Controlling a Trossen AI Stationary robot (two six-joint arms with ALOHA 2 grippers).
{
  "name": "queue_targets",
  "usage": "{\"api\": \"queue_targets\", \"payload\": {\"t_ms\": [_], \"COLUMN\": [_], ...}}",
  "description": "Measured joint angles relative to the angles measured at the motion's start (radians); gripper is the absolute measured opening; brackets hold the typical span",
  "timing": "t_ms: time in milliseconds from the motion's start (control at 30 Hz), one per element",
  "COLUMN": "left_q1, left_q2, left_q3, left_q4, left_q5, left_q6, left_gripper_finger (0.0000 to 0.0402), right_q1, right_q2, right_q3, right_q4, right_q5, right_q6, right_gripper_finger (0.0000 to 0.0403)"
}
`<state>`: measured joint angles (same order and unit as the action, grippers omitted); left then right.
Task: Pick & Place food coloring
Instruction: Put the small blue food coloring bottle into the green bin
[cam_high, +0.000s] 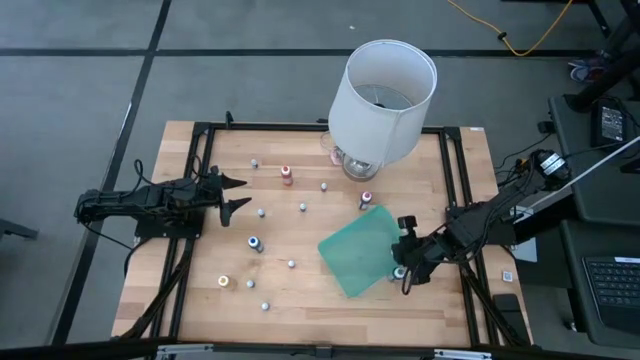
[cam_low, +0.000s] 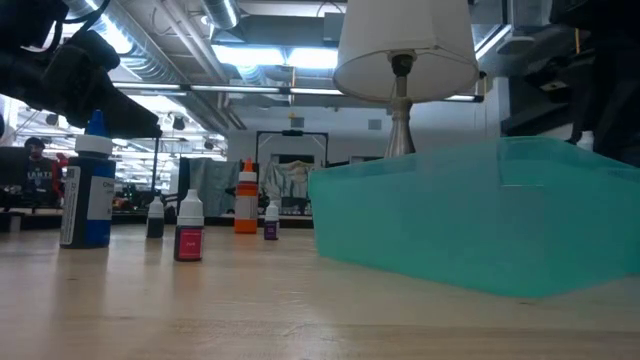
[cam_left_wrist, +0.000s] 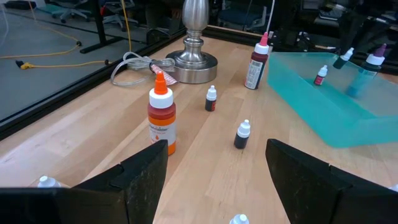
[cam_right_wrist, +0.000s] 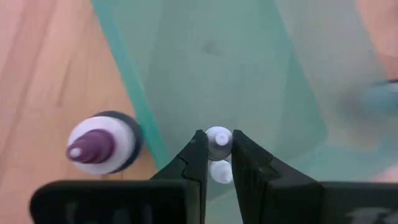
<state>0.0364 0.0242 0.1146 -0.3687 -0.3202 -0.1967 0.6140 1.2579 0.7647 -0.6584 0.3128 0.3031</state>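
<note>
Here, white-capped food coloring bottle (cam_right_wrist: 218, 138) pinched between right gripper (cam_right_wrist: 217, 163) fingers.

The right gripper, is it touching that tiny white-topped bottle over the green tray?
Touching. The right wrist view shows the right gripper with both fingers pressed against the little bottle's white cap, above the green tray.

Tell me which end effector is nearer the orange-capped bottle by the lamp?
Left. The left end effector hangs open just left of the orange-capped bottle; the right end effector, shut on a small bottle, is across the table over the green tray.
</note>
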Motion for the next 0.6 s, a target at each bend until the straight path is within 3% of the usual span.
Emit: {"api": "queue_targets", "payload": {"t_ms": [600], "left_q1": [0.0], "left_q2": [0.0], "left_q3": [0.0], "left_q4": [0.001], "left_q5": [0.0], "left_q6": [0.0], "left_gripper_finger": [0.0267], "right_q1": [-0.004], "right_q2": [-0.068], "right_q3": [-0.219], "right_q4": [0.322], "right_q5": [-0.027], "right_q6": [-0.096], "right_gripper_finger": [0.0055]}}
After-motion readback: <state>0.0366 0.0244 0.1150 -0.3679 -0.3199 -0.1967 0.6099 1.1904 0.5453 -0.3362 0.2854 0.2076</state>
